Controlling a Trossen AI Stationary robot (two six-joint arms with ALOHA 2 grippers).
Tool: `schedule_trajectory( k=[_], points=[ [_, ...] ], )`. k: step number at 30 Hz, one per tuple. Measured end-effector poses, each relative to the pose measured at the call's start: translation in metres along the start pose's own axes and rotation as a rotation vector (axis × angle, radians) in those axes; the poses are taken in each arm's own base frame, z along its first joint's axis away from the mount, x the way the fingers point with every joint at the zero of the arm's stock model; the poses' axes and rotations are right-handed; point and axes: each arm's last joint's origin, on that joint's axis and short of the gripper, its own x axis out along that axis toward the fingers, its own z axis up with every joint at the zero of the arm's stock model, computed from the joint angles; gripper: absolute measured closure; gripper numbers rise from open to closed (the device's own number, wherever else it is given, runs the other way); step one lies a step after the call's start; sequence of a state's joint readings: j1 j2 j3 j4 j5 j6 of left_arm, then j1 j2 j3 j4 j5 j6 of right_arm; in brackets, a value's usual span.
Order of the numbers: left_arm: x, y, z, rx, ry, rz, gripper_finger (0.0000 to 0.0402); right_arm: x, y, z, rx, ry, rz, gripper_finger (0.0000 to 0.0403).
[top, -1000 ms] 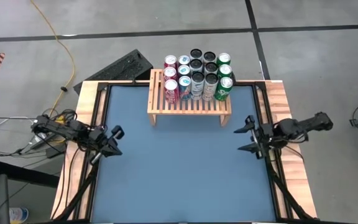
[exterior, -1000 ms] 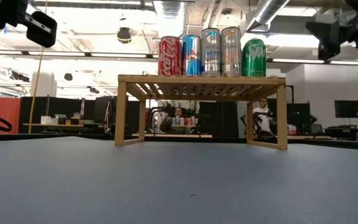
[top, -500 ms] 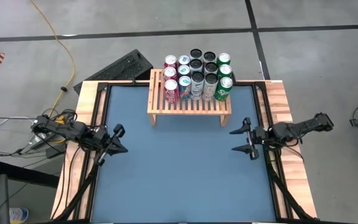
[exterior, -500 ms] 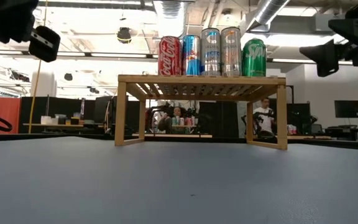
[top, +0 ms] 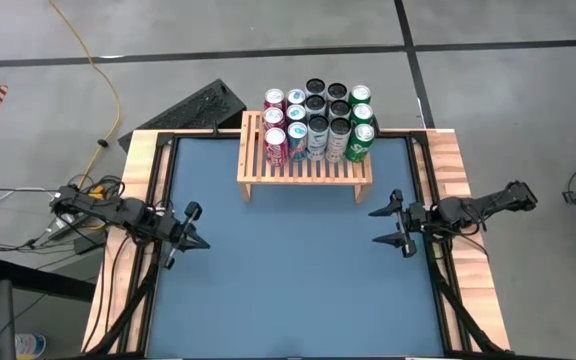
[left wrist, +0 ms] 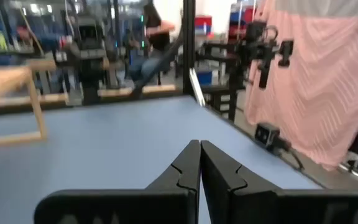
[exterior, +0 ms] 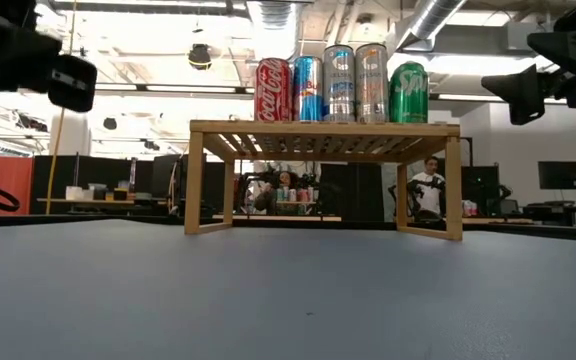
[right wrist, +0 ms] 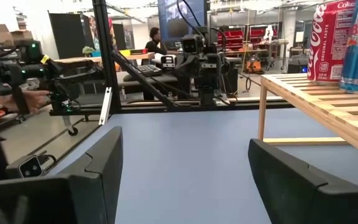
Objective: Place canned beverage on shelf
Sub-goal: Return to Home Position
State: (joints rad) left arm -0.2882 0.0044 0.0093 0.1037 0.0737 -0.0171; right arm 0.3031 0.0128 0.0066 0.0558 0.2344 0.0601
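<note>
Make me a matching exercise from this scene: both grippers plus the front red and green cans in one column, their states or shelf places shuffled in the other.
Column one:
1. left gripper
2. right gripper
3. red cola can
4. green can

Column two:
A. right end of the shelf
B. shut
C. left end of the shelf
D. open

Pairs: 1-B, 2-D, 3-C, 4-A

Rear cans [top: 315, 88] hidden behind front row [exterior: 340, 83] in low view; shelf [left wrist: 2, 78] cut by left-wrist edge.

Slim dark arms [top: 473, 208], angular black gripper [right wrist: 185, 140]
</note>
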Motion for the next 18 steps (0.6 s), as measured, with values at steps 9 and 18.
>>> schedule_trajectory(
  k=[9, 18],
  points=[
    [-0.0004, 0.0005, -0.0065, -0.035, 0.082, 0.017, 0.0401, 0.0000, 0.0000, -0.0005, 0.000, 0.004, 0.000, 0.0117],
    [-0.0005, 0.0004, -0.0063, -0.037, 0.086, 0.014, 0.0401, 0.0001, 0.0000, -0.0008, 0.000, 0.004, 0.000, 0.0117]
  ],
)
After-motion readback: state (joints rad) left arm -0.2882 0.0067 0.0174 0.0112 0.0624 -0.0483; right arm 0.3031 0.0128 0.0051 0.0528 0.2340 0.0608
